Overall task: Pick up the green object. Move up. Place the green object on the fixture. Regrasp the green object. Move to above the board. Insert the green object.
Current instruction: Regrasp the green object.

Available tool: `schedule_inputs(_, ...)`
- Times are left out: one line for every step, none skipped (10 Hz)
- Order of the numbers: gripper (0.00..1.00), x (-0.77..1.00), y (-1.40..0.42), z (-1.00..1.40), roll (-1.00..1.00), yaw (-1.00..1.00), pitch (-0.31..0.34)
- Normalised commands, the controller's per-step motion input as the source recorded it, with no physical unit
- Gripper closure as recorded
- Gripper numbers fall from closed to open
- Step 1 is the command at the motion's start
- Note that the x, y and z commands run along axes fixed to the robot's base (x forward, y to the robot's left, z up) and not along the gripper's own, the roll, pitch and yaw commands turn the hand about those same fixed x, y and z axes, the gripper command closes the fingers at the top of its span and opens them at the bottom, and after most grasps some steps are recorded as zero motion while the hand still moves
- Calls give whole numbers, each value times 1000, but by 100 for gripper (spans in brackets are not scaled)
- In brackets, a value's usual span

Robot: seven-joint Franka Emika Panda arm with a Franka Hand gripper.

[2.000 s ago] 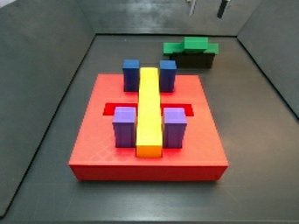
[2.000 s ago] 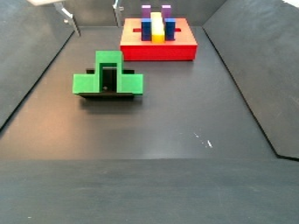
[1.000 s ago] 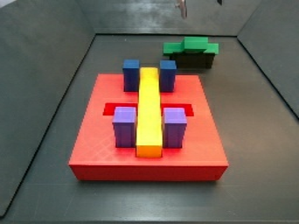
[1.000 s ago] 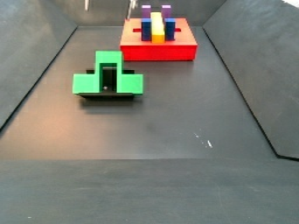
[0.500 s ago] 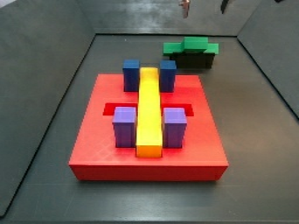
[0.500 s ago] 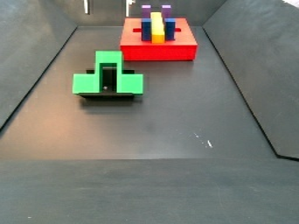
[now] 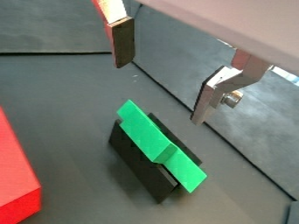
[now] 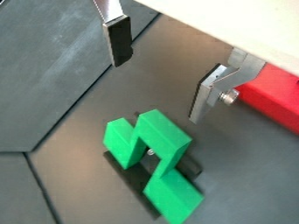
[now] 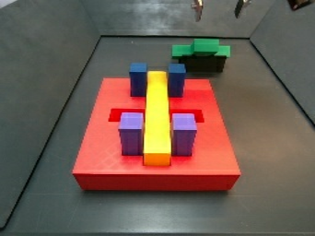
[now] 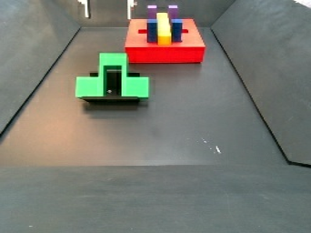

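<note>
The green object (image 9: 201, 50) rests on the dark fixture (image 9: 204, 64), away from the red board (image 9: 157, 138); both side views show it, also (image 10: 113, 79). In both wrist views the green object (image 7: 160, 144) (image 8: 149, 150) sits on the fixture (image 7: 136, 159) below the fingers. My gripper (image 9: 218, 10) is high above the fixture at the frame's top edge, open and empty; it also shows in a side view (image 10: 107, 8). In both wrist views the gripper (image 7: 162, 79) (image 8: 160, 75) has nothing between its silver fingers.
The board carries a long yellow bar (image 9: 157, 114), two blue blocks (image 9: 138, 78) and two purple blocks (image 9: 131, 135). Dark sloping walls (image 9: 50, 111) enclose the dark floor (image 10: 170, 136). The board's red edge shows in the wrist views (image 8: 274, 92).
The gripper has shifted a little sideways above the fixture, staying high and open. The green object and board have not moved.
</note>
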Motion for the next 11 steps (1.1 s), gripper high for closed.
schedule_inputs(0,240,0,-257,743,-291,0)
schedule_inputs(0,180,-40,-171,871,-297,-194)
schedule_inputs(0,151,-6,-143,829,-223,-131)
schedule_inputs(0,6,0,-117,820,-129,0)
schedule_inputs(0,0,34,-171,649,0,0)
schedule_inputs(0,-103,51,-266,506,0,-14)
schedule_inputs(0,-251,0,-257,409,0,-69)
schedule_inputs(0,34,0,-211,297,-17,109)
schedule_inputs(0,163,120,-320,20,117,134)
schedule_inputs(0,177,211,-137,0,497,166)
schedule_inputs(0,117,140,-114,0,531,211)
